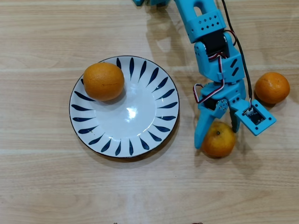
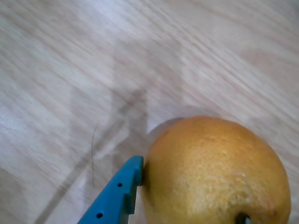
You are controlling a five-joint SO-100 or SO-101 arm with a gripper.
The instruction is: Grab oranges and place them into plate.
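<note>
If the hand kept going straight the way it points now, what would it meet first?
The hand points toward the overhead view's bottom edge, and the orange sits right between its fingers; the wrist view shows one finger against its skin. It would meet that orange first, though the height is unclear.

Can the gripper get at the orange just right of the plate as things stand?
Probably yes. The gripper already straddles that orange on the table, one finger against its skin in the wrist view. Nothing stands between them; the plate and far orange lie clear.

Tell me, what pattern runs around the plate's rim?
Dark blue petal-shaped strokes radiating on the white plate, clearest in the overhead view.
</note>
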